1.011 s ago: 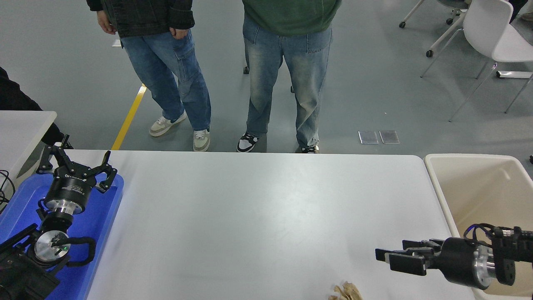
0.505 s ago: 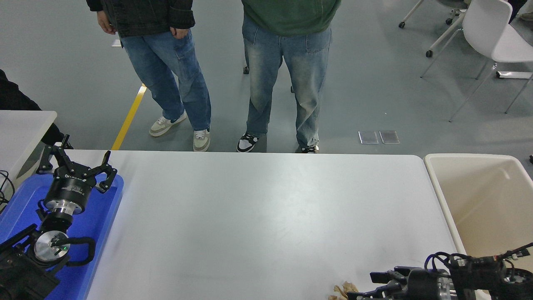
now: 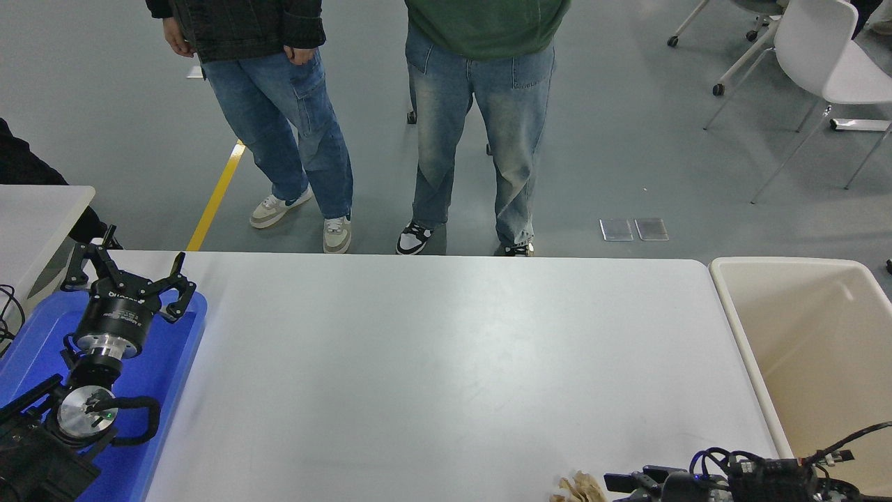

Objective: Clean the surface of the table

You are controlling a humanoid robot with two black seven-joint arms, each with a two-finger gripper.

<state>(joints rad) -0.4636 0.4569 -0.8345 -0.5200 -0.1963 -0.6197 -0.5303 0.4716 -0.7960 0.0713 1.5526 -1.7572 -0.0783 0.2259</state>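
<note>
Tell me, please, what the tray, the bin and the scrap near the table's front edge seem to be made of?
Tray: glossy blue plastic, by its sheen. Bin: smooth matte cream plastic, with moulded rounded corners. Scrap: probably crumpled brown paper, creased and dull.

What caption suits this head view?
Right gripper reaches toward crumpled brown paper at the white table's near edge.

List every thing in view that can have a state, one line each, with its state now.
Large white-grey tabletop: mostly bare, one scrap at the near edge.
Crumpled tan paper scrap: lying on the tabletop, not gripped.
Black right gripper: low at the near edge beside the scrap; open or shut unclear.
Black left gripper: open, parked over the blue plastic tray.
Beige plastic bin: open-topped, nothing visible inside.
</note>
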